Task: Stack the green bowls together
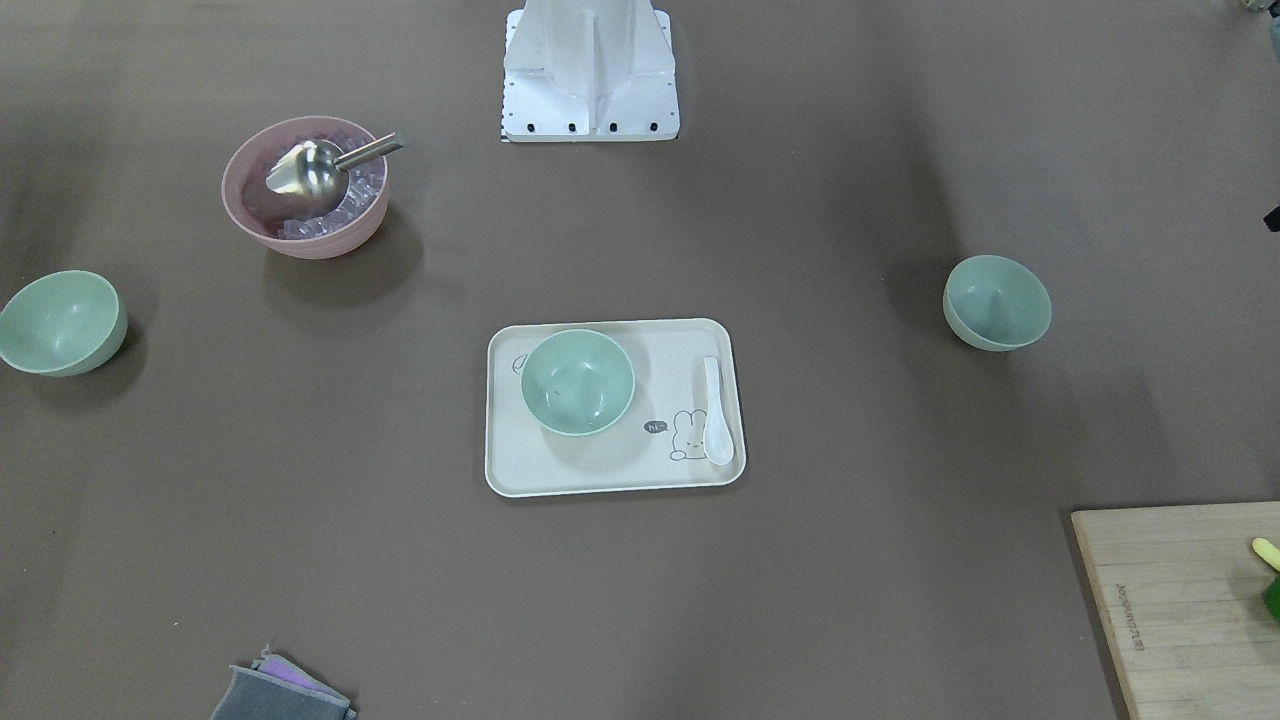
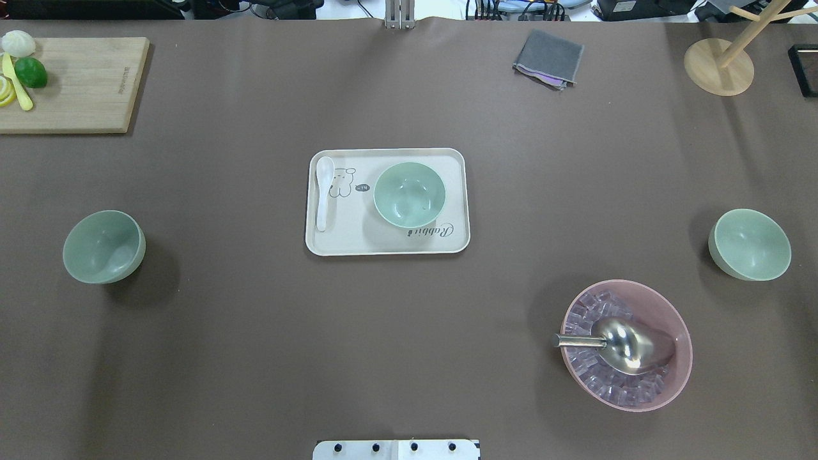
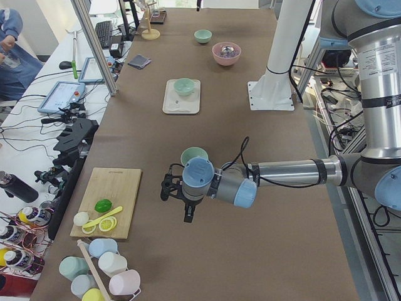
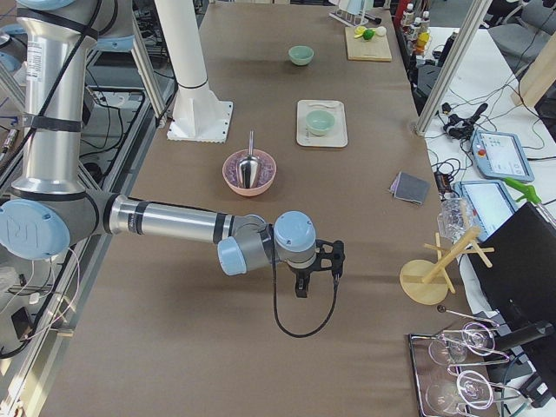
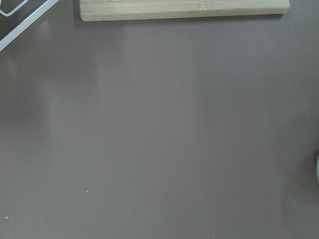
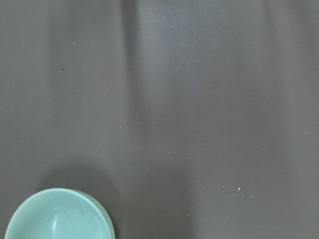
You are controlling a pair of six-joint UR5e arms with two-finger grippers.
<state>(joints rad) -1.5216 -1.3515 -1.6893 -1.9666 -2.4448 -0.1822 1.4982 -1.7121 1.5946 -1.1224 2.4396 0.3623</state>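
Where the tray (image 2: 358,241) reads "Rabbit", one green bowl (image 2: 409,194) sits — both left claw (image 3: 168,188) and right claw (image 4: 333,259) are open.

Overhead and front cameras face each other across the shared tray (image 2: 345,223); wrist cameras look down closely.

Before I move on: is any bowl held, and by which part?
None is held: one green bowl sits on the tray, the other two on the table.
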